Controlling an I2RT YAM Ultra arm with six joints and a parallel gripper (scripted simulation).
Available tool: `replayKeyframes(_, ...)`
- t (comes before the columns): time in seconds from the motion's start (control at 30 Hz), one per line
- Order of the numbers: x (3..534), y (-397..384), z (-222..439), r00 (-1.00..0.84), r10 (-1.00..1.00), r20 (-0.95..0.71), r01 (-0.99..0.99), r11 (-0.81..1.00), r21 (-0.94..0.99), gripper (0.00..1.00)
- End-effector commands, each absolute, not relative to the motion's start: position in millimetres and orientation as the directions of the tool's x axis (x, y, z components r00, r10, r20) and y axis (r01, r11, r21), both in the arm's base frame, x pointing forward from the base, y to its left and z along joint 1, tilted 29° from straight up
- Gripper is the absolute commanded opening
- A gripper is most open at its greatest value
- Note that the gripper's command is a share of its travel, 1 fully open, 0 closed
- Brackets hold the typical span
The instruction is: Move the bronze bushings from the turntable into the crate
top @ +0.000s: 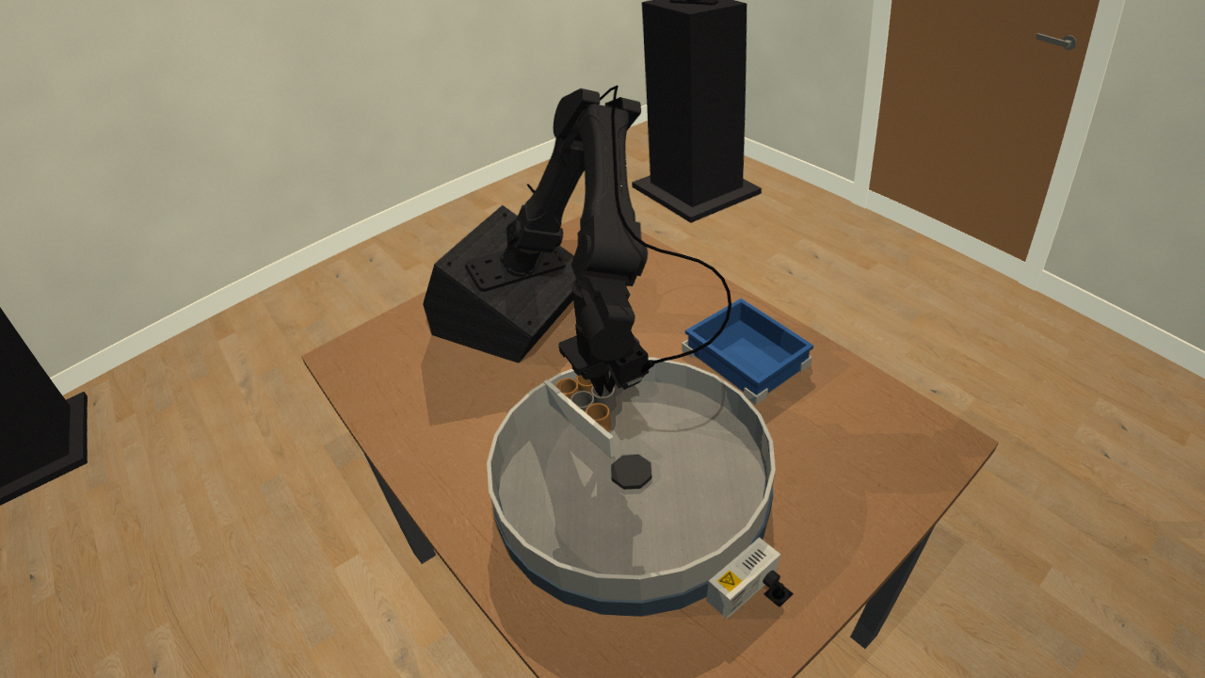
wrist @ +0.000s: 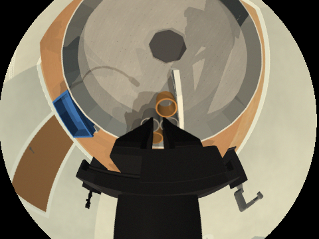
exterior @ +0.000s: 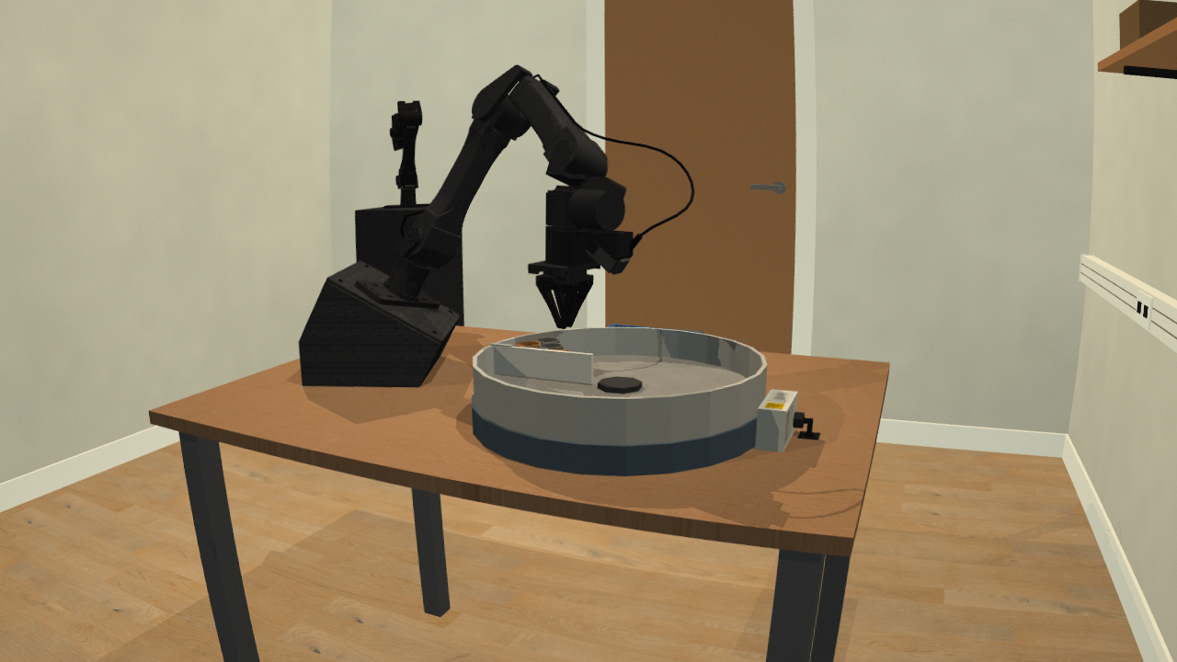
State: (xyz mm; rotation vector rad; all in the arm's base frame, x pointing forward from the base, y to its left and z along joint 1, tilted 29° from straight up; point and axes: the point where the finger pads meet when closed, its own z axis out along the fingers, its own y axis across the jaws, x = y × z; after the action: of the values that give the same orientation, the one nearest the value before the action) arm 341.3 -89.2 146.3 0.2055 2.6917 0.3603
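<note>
Gripper poised above 5 bushings, holding nothing

The arm (top: 610, 185) (exterior: 469, 176) (wrist: 157, 216) climbs from its slanted base (top: 472, 324) (exterior: 361, 354) to a high, sharply bent elbow, then slopes down to the wrist. The gripper (top: 602, 387) (exterior: 564, 326) (wrist: 157, 121) points straight down, its tips above the bushings and apart from them. Its 2 fingers stand open by only a narrow gap, with nothing between them.

Read the top view as a clock centred on the dark hub (top: 631, 471) (exterior: 620, 384) (wrist: 167, 46). The base is outside the turntable (top: 640, 588) (exterior: 625, 419) (wrist: 254, 66) at 11 o'clock. The 5 visible bushings cluster inside it, also towards 11, beside the pale divider (top: 579, 417) (exterior: 542, 364) (wrist: 179, 99).

Of these, 3 are bronze bushings (top: 598, 414) (exterior: 527, 345) (wrist: 166, 99) and 2 are steel bushings (top: 582, 398) (exterior: 549, 341) (wrist: 149, 124). 1 bronze sits nearest the hub; the other 2 are farther out (the wrist view shows just 1 of those, between the fingers in line of sight). The blue crate (top: 749, 349) (exterior: 619, 326) (wrist: 74, 116) stands on the table outside the turntable, between 1 and 2 o'clock, and its visible interior contains no bushings.
</note>
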Motion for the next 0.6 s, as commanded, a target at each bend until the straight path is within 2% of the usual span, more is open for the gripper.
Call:
replayKeyframes(0.0, 346.4, -97.5, 166.0, -0.882, 0.204, -0.424, 0.098, 0.961, 0.258, 0.15)
replayKeyframes(0.57, 347.7, -97.9, 162.7, -0.886, 0.205, -0.416, 0.099, 0.96, 0.261, 0.15)
